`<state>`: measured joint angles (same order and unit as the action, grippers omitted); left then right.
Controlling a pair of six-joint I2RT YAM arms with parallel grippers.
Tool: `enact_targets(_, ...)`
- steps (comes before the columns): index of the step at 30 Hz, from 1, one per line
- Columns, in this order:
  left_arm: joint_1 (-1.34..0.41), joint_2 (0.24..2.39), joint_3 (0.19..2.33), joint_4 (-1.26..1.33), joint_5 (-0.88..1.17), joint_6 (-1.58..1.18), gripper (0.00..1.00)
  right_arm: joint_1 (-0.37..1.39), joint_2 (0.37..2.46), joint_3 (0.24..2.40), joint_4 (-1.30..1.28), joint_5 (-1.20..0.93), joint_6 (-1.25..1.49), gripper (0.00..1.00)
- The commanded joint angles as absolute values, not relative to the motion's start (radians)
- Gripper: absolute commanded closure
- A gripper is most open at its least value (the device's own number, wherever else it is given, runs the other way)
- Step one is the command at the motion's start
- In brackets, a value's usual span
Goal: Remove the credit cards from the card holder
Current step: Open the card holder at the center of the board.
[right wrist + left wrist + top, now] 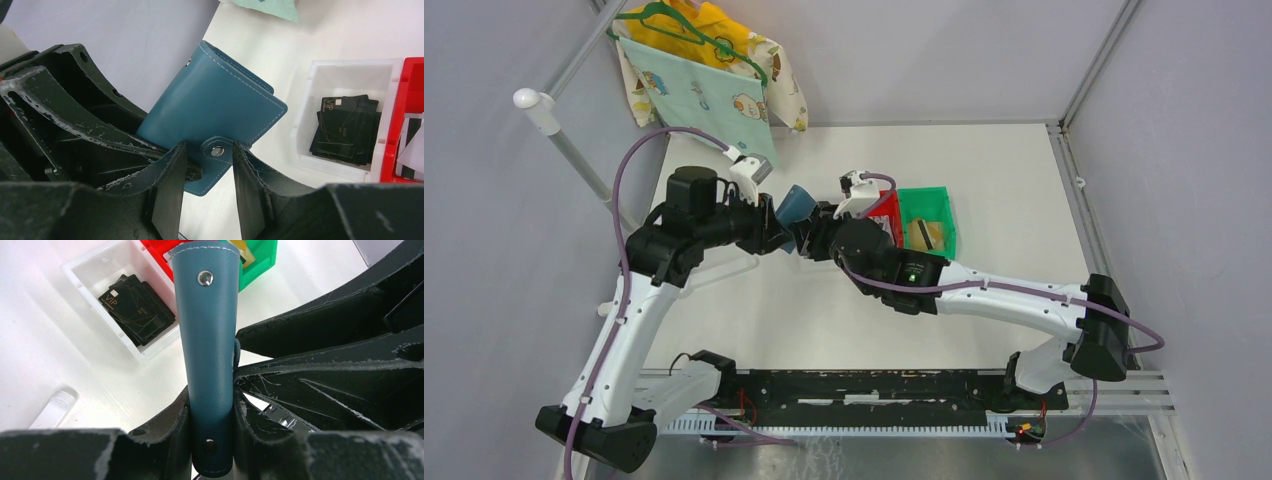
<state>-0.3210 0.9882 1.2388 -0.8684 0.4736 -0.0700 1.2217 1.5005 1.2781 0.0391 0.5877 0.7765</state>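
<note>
My left end effector (212, 440) is clenched on the closed card holder (207, 340), held over the bench (754, 320) left of the white bin (350, 67). My right end effector (207, 152) is released, straddling the strap tab (217, 150). Step: unsnapping. Next I probably pinch the tab and pull it open.

- Bright, even, diffuse light filled all three views, with no hard beam.
- The white bench (60, 355) around the card holder (207, 340) washed out almost to pure white in both wrist views.
- Shadows beneath the card holder were soft and faint.
- A small glint sat on the card holder's metal snap (204, 277).
- The left gripper (211, 402), at the card holder's base, looked dark and slightly soft.
</note>
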Motion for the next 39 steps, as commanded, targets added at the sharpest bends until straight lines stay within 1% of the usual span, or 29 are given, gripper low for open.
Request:
enact_targets(1, -0.342, 0.976, 1.323, -0.778, 0.659, -0.079, 0.98, 1.241, 1.499, 1.296, 0.045, 0.604, 0.743, 0.57)
enact_targets(6, -0.343, 0.973, 1.349, -0.781, 0.684, -0.089, 0.98, 1.241, 1.524, 1.339, -0.026, 0.672, 0.698, 0.64)
enact_targets(16, -0.342, 0.983, 1.398, -0.782, 0.69, -0.12, 0.98, 1.241, 1.528, 1.302, -0.069, 0.78, 0.659, 0.79)
enact_targets(20, -0.344, 0.979, 1.406, -0.786, 0.689, -0.121, 0.98, 1.241, 1.519, 1.309, -0.064, 0.829, 0.63, 0.89)
enact_targets(22, -0.342, 0.979, 1.404, -0.791, 0.687, -0.12, 0.98, 1.241, 1.515, 1.31, -0.052, 0.842, 0.613, 0.97)
enact_targets(23, -0.342, 0.978, 1.404, -0.791, 0.683, -0.119, 0.98, 1.241, 1.514, 1.312, -0.049, 0.853, 0.608, 1.0)
enact_targets(28, -0.343, 0.975, 1.404, -0.801, 0.669, -0.111, 0.98, 1.241, 1.497, 1.296, -0.038, 0.873, 0.6, 1.0)
enact_targets(37, -0.344, 0.977, 1.404, -0.802, 0.649, -0.103, 0.98, 1.239, 1.396, 1.147, 0.026, 0.877, 0.645, 1.0)
enact_targets(38, -0.343, 0.977, 1.407, -0.802, 0.65, -0.102, 0.98, 1.238, 1.38, 1.129, 0.031, 0.862, 0.646, 0.98)
enact_targets(39, -0.343, 0.978, 1.41, -0.802, 0.65, -0.102, 0.98, 1.236, 1.359, 1.112, 0.043, 0.843, 0.646, 0.88)
